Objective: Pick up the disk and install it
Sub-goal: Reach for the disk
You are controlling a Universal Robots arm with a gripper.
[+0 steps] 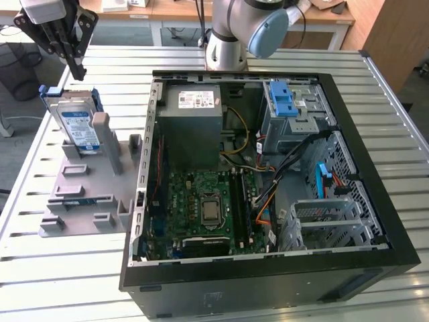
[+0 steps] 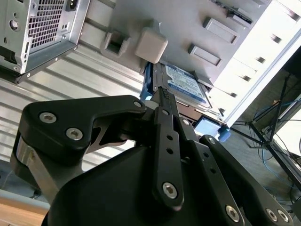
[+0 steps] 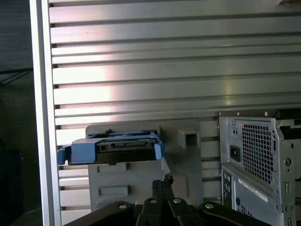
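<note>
One step short of grasping: hovers upper left in the exterior view, gripper (image 1: 78,70) pinched shut and empty, above the disk (image 1: 78,125) propped on a grey stand (image 1: 86,182), likely for easy reach.

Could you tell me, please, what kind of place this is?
Probably a robotics lab or test workshop: a robot arm stands on a slatted metal table beside an open computer case, the disk rests in a grey holder, and desks stand behind.

The silver, blue-railed disk (image 1: 79,127) leans tilted on the grey holder (image 1: 87,194).
</note>
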